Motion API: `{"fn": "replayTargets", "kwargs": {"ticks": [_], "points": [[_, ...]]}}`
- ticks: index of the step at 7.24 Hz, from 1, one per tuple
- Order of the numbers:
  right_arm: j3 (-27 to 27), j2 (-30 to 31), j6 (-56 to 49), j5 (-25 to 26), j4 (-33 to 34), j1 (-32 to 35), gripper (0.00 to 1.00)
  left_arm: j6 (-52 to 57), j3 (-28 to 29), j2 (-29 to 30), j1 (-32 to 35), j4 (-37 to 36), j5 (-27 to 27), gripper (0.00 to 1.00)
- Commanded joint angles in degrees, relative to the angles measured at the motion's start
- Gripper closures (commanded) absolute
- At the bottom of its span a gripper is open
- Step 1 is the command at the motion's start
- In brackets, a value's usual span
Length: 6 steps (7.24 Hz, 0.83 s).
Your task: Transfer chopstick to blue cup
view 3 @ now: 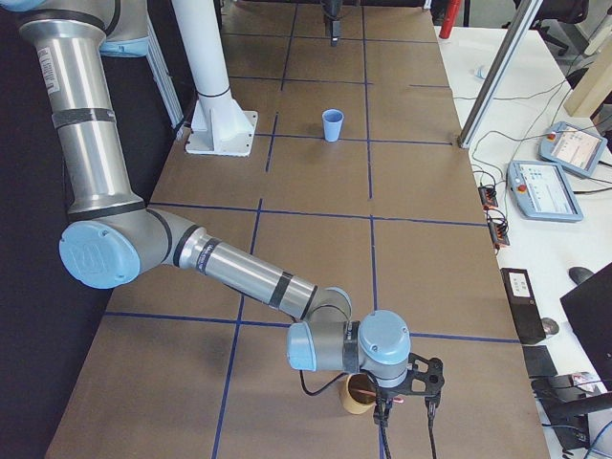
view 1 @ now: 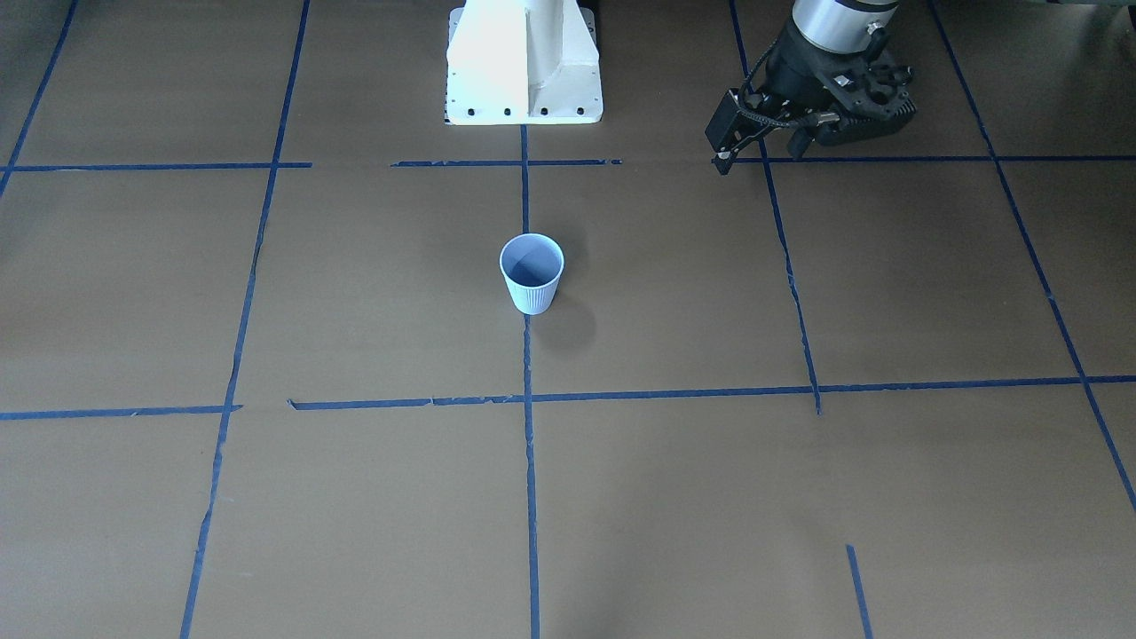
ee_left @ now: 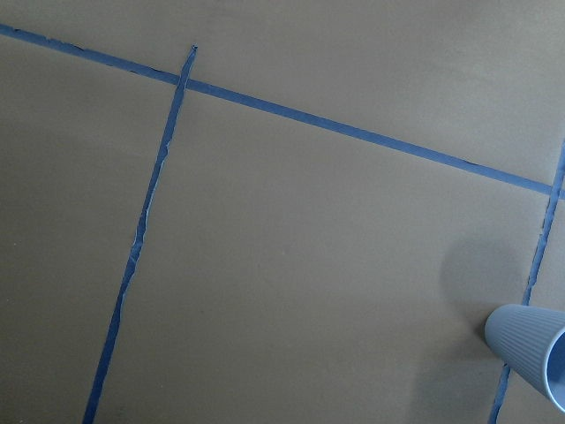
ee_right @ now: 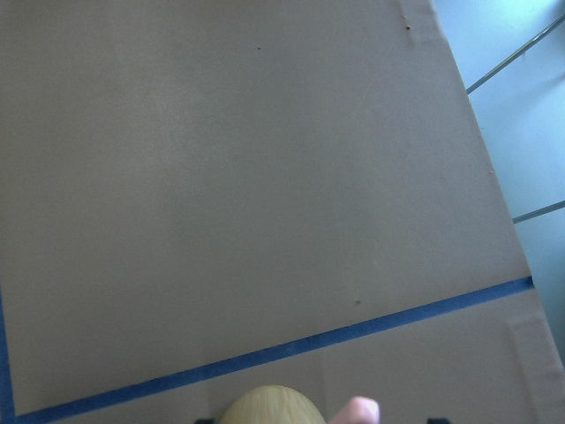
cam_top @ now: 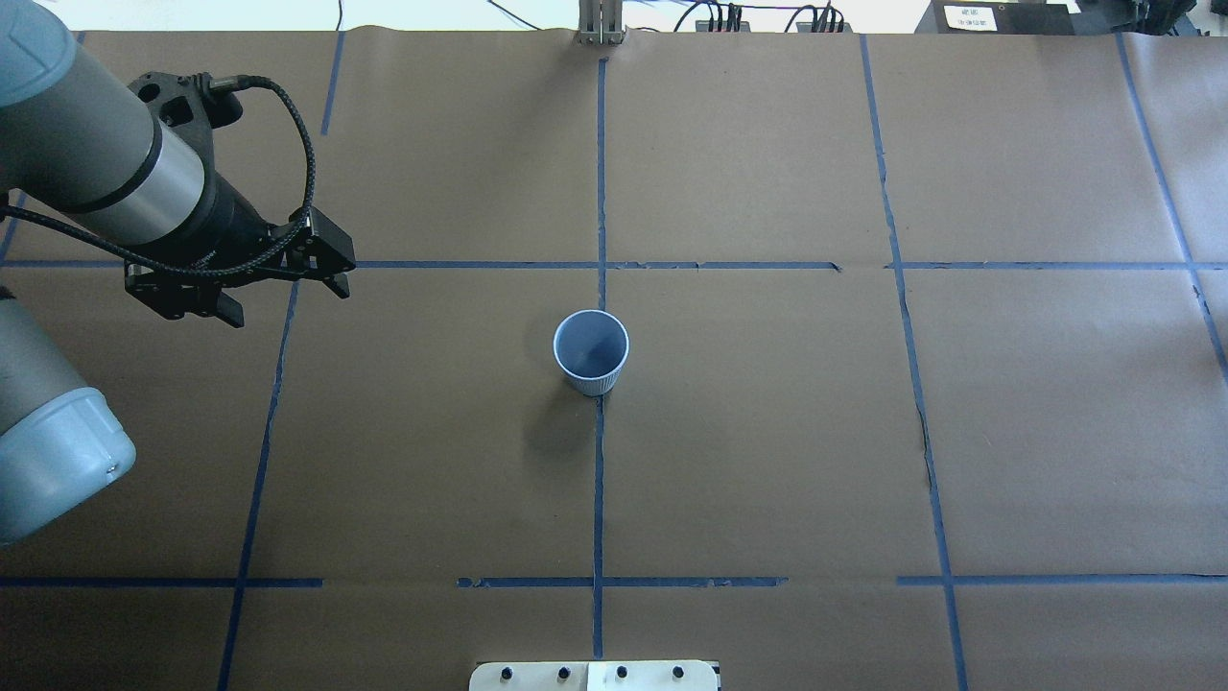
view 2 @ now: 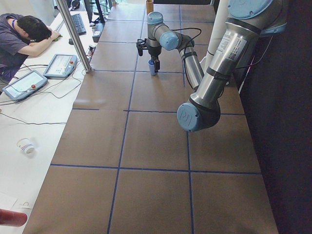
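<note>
The blue cup [view 1: 532, 273] stands upright and empty at the table's middle; it also shows in the overhead view [cam_top: 591, 351], in the exterior right view [view 3: 332, 124] and at the left wrist view's lower right corner [ee_left: 530, 349]. My left gripper [cam_top: 285, 299] hangs open and empty above the table, well to the cup's side [view 1: 765, 153]. My right gripper [view 3: 406, 413] is at the table's far right end, next to a tan cup [view 3: 360, 395]. It is open; I cannot tell if it is moving. A pink chopstick tip [ee_right: 362, 409] shows beside the tan cup's rim [ee_right: 269, 405].
The white robot base [view 1: 524, 62] stands behind the blue cup. Blue tape lines [cam_top: 599, 192] cross the brown table. The table's edge [ee_right: 494, 177] runs close to the right gripper. An operator [view 2: 22, 39] and tablets [view 2: 61, 66] are at a side desk.
</note>
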<state>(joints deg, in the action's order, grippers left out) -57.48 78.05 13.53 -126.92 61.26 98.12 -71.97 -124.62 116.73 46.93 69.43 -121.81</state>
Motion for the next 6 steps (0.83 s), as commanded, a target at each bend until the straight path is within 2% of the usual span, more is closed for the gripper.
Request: {"fn": "replayTargets", "kwargs": {"ticks": [1, 2, 3, 4, 5, 6], "points": [[1.2, -1.1, 0.1, 1.5, 0.0, 0.0, 0.4, -0.1, -0.1, 0.1, 0.0, 0.0, 0.1, 0.0], [1.5, -1.3, 0.1, 2.1, 0.0, 0.0, 0.46, -0.2, -0.1, 0.1, 0.0, 0.0, 0.1, 0.0], [1.5, -1.4, 0.1, 2.1, 0.0, 0.0, 0.65, -0.2, -0.1, 0.0, 0.0, 0.1, 0.1, 0.0], [1.4, -1.6, 0.1, 2.1, 0.0, 0.0, 0.95, -0.5, -0.1, 0.0, 0.0, 0.0, 0.2, 0.0], [1.0, -2.5, 0.9, 1.9, 0.3, 0.0, 1.0, -0.6, -0.1, 0.0, 0.0, 0.0, 0.1, 0.0], [0.3, -3.3, 2.2, 1.5, 0.3, 0.1, 1.0, -0.6, -0.1, 0.1, 0.0, 0.0, 0.1, 0.0]]}}
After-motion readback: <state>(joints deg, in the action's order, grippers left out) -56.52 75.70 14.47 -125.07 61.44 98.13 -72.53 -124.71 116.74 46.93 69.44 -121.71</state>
